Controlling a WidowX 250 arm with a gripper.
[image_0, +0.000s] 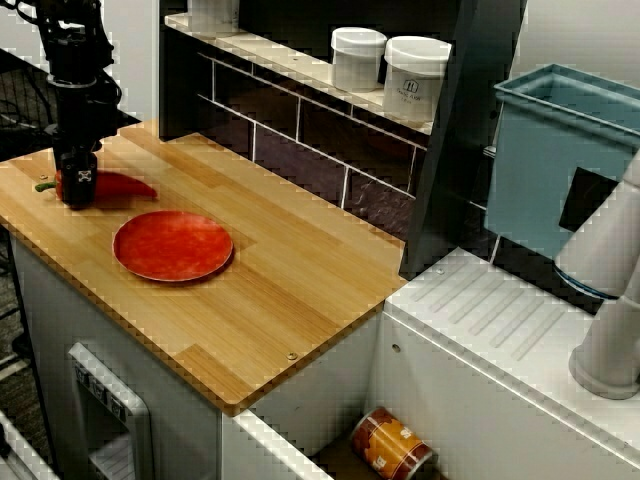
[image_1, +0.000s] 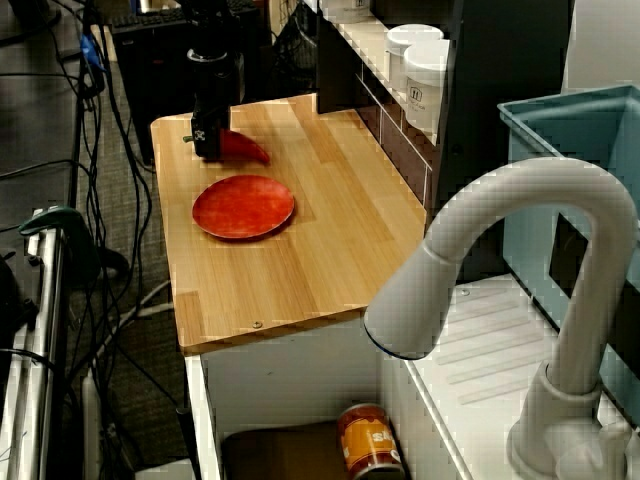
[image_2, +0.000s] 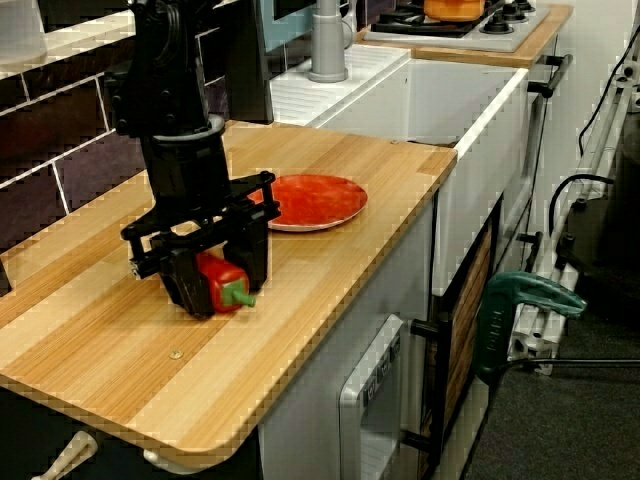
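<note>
A: Claw status?
B: Claw (image_2: 216, 290) is down at the counter (image_2: 320, 300), fingers (image_2: 252, 255) pressed in on the pepper (image_2: 210, 280), one on each side. Pepper lies flat on the counter, near the far corner.
A: Why grip there?
B: It's the fat stem end. My read: most body for the pads, and the thin tip would slip. In the high view the stem (image_0: 42, 185) pokes out at 9 o'clock and the tip points to 3.
A: Arm pose?
B: Arm (image_2: 180, 130) is plumb, wrist straight down, finger line square across the pepper's length.
A: Around it?
B: Plate (image_0: 172, 245) at 4 o'clock from the claw, near, not touching. Jars (image_0: 415, 80) on the shelf at 2 o'clock, well apart. Can (image_0: 392, 445) lying down in the sink at 4 to 5 o'clock, farthest off.
</note>
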